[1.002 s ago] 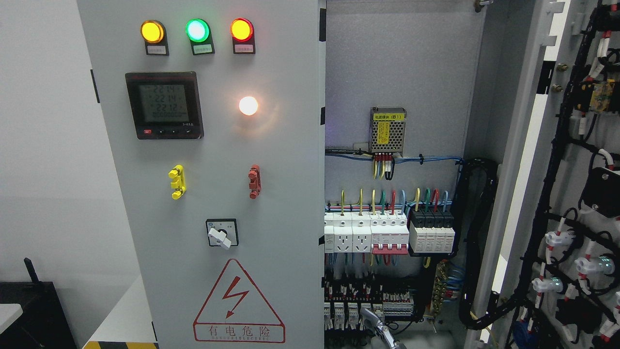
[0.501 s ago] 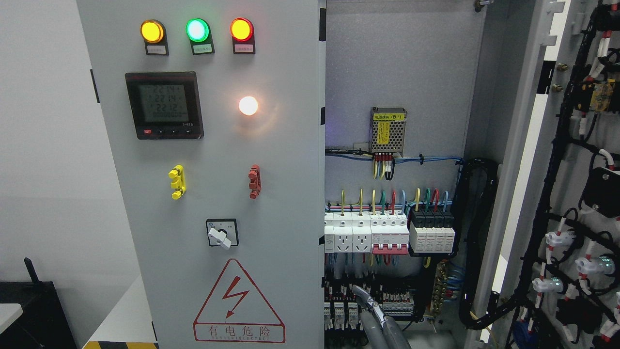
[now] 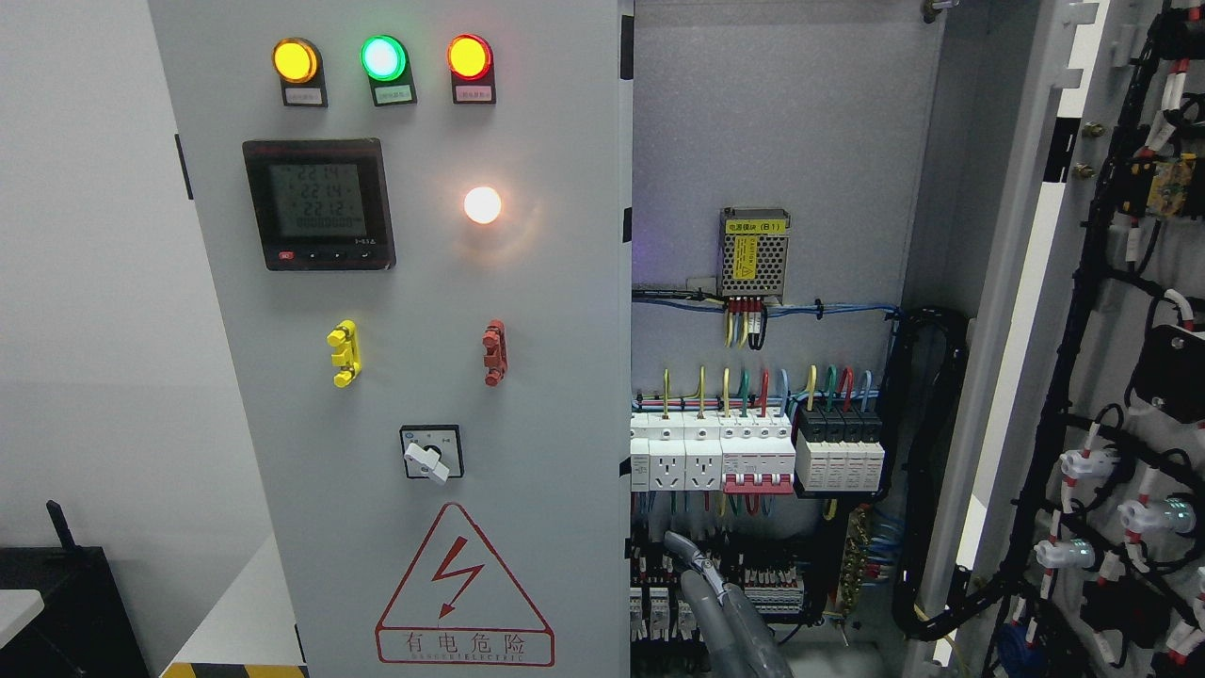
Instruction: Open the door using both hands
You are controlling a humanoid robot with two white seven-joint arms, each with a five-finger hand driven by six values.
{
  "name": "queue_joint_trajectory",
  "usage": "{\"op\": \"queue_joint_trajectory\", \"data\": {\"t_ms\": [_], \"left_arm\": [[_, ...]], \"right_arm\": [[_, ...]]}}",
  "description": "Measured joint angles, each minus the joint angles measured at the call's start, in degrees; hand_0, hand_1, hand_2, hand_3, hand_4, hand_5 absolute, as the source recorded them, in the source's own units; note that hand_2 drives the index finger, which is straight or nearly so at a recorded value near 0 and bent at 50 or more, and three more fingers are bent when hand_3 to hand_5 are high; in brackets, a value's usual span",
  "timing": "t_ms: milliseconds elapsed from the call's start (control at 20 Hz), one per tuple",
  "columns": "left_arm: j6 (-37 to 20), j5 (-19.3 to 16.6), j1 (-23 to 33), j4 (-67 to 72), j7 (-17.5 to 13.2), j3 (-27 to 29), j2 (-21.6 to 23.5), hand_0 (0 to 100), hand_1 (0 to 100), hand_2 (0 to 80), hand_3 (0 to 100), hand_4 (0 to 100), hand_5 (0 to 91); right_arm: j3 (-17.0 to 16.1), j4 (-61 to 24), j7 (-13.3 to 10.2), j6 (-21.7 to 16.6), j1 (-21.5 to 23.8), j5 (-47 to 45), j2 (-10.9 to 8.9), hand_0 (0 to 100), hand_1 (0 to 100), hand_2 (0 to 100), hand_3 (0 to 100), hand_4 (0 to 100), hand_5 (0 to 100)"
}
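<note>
Head view shows one grey robot hand (image 3: 720,607) rising from the bottom edge, its fingers (image 3: 680,549) before the lower terminal rows near the left door's (image 3: 414,377) free edge; which arm it belongs to, and its grip, I cannot tell. That door stands closed, carrying three coloured lamps (image 3: 381,58), one white lamp (image 3: 482,204), one meter (image 3: 318,204); the right door (image 3: 1111,358) hangs open.
</note>
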Motion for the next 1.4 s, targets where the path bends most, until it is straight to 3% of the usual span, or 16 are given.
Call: {"op": "queue_joint_trajectory", "data": {"t_ms": [902,1402], "left_arm": [[0.0,0.0,0.0,0.0,0.0,0.0,0.0,0,0,0.0,0,0,0.0],[0.0,0.0,0.0,0.0,0.0,0.0,0.0,0,0,0.0,0,0,0.0]], "right_arm": [[1.3,6.4,0.7,2.0,-6.3,-3.7,0.22,38,0,0,0,0,0],[1.7,8.4,2.3,2.2,-8.5,-4.6,0.27,38,0,0,0,0,0]]}}
